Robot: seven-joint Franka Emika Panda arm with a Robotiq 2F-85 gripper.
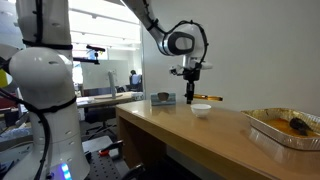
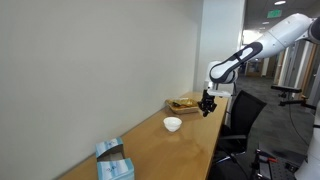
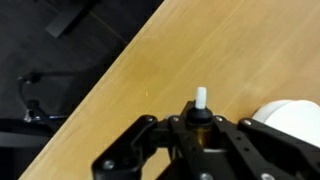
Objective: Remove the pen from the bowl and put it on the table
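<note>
My gripper (image 3: 202,128) is shut on the pen (image 3: 201,100), whose white tip and dark collar stick out between the jaws in the wrist view. In an exterior view the pen (image 1: 209,97) shows as a thin yellow stick held level at the gripper (image 1: 191,98), a little above the table (image 1: 165,125). The small white bowl (image 1: 201,109) stands on the table just below and beside the gripper. It looks empty, and its rim shows at the right edge of the wrist view (image 3: 296,118). The other exterior view shows the gripper (image 2: 207,108) next to the bowl (image 2: 173,124).
A large silver foil tray (image 1: 285,127) with brown items in it stands further along the table, also seen in the other exterior view (image 2: 184,104). A blue box (image 2: 113,160) lies near the table's other end. The table edge (image 3: 110,75) runs diagonally past the gripper, with dark floor beyond.
</note>
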